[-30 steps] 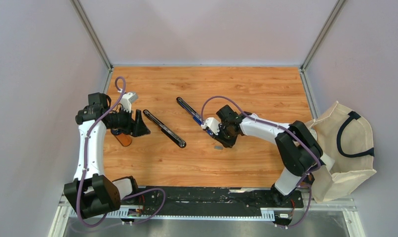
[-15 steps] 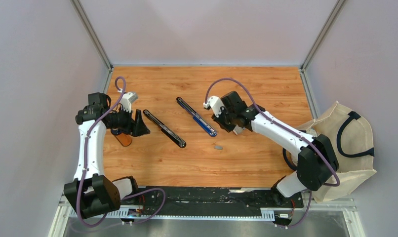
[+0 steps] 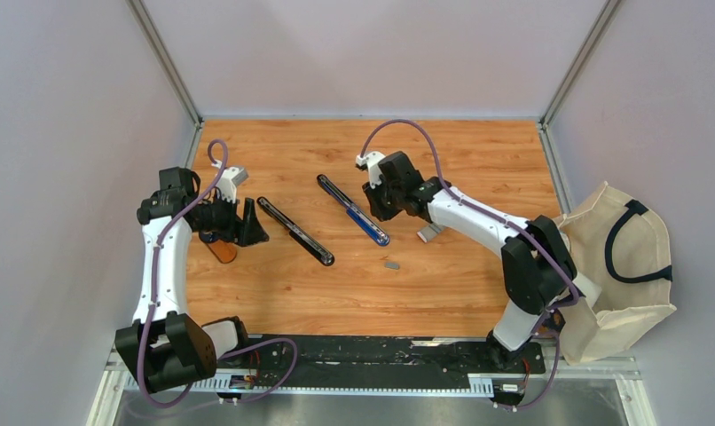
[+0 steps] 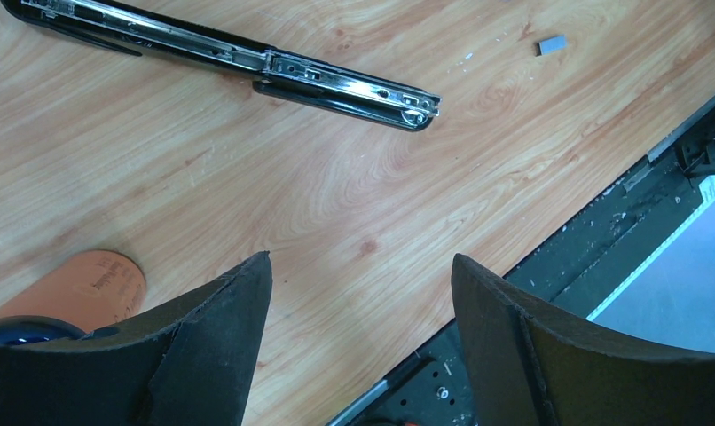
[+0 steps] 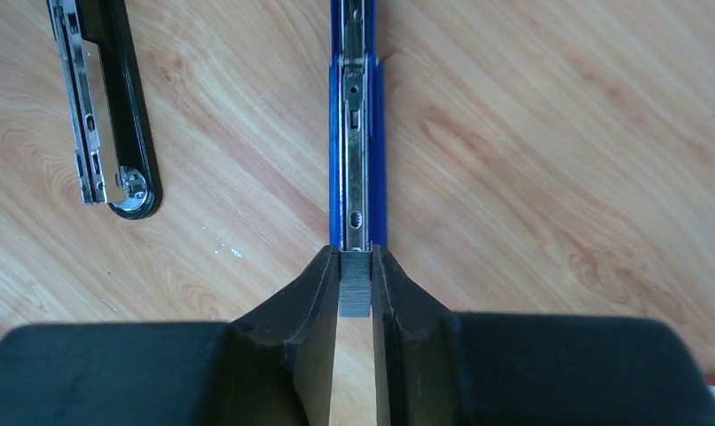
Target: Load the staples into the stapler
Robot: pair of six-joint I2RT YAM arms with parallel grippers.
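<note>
My right gripper (image 5: 356, 257) is shut on a short grey staple strip (image 5: 356, 291) and holds it in the air, well above the blue stapler's (image 5: 357, 133) open metal channel, in line with it. In the top view the right gripper (image 3: 375, 204) is just right of the blue stapler (image 3: 370, 228). A second loose staple strip (image 3: 391, 264) lies on the table in front of it. An opened black stapler (image 3: 294, 231) lies to the left. My left gripper (image 4: 363, 266) is open and empty, above bare wood near the black stapler (image 4: 247, 62).
A tiny white staple box (image 3: 429, 232) lies right of the blue stapler. An orange flat object (image 3: 221, 250) lies under the left gripper. A beige tote bag (image 3: 624, 266) hangs off the table's right edge. The black rail (image 3: 381, 351) runs along the near edge.
My right gripper has moved from near the loose strip, back and to the left, to the blue stapler, uncovering the white box. The left arm has not moved.
</note>
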